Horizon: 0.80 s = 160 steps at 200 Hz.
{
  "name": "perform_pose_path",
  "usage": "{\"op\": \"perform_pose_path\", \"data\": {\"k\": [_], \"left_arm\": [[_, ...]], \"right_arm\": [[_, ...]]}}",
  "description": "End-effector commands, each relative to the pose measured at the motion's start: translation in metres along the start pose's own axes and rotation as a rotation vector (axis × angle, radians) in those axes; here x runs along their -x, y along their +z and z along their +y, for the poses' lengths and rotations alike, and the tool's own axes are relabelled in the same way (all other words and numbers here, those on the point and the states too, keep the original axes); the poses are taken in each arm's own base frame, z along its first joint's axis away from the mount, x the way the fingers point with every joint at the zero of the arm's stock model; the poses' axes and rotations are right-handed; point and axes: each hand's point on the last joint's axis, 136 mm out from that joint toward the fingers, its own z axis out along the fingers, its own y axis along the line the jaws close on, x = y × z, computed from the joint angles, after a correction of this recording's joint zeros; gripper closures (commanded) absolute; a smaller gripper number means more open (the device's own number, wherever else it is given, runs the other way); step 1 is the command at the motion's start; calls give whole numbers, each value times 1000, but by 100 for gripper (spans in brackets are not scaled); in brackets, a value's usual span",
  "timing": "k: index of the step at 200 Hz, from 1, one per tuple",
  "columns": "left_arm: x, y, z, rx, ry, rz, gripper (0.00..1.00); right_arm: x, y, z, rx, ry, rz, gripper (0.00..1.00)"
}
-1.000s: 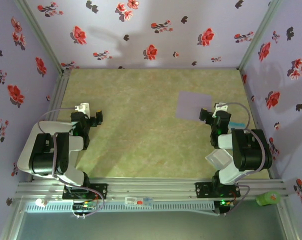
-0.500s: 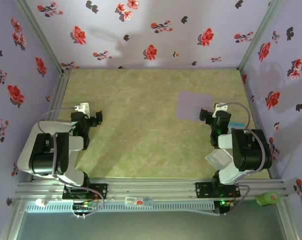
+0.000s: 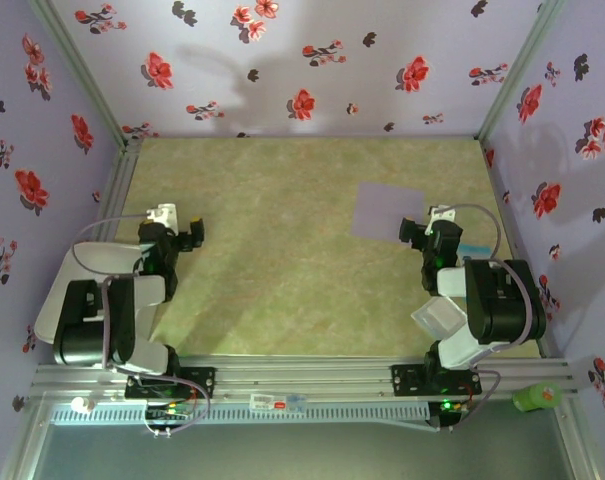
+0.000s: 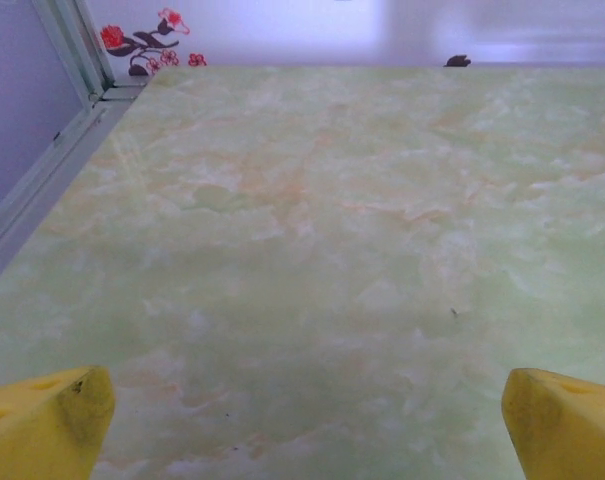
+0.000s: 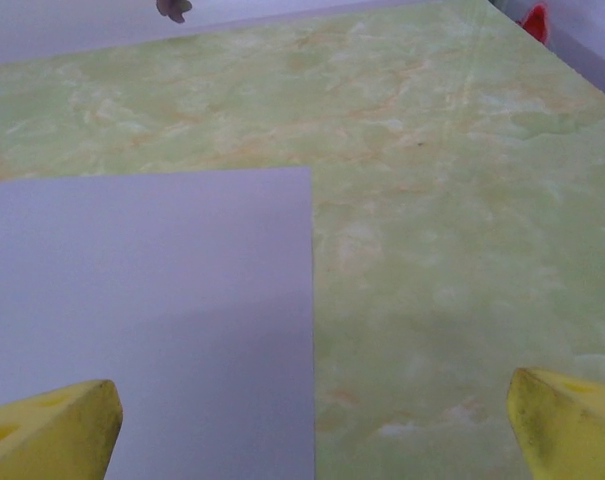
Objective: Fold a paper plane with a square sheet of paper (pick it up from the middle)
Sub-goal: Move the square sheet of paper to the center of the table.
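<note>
The square sheet of paper (image 3: 385, 210), pale lavender and plain, lies flat and unfolded on the green marbled table, right of centre. My right gripper (image 3: 422, 232) hovers at its near right corner. In the right wrist view the sheet (image 5: 152, 300) covers the left half and its straight right edge runs between the wide-apart yellow fingertips (image 5: 572, 425). That right gripper (image 5: 310, 440) is open and holds nothing. My left gripper (image 3: 185, 233) stands at the table's left side, far from the sheet. In its wrist view the left gripper (image 4: 307, 440) is open over bare table. The paper plane is out of view.
A small light-blue card (image 3: 472, 247) lies right of the right gripper. A whitish translucent plastic square (image 3: 437, 318) sits by the right arm's base. A green object (image 3: 537, 397) rests on the front rail. Flowered walls close in three sides of the table (image 3: 282, 200).
The left arm's rear links have shifted a little toward the near edge. Its gripper has barely moved. The right arm and the sheet are unchanged.
</note>
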Motion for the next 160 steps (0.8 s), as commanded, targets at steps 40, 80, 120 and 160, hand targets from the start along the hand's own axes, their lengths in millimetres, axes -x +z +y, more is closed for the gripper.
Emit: {"op": "perform_pose_path", "data": {"k": [40, 80, 120, 160], "left_arm": [[31, -19, 22, 110, -195, 63, 0], [40, -36, 3, 9, -352, 141, 0], [42, -44, -39, -211, -523, 249, 0], [40, -56, -84, -365, -523, 371, 0]], "right_arm": [[49, -12, -23, -181, 190, 130, 1], [38, -7, 8, -23, 363, 373, 1], [27, 9, 60, 227, 502, 539, 1], [14, 23, 75, 281, 563, 616, 1]]}}
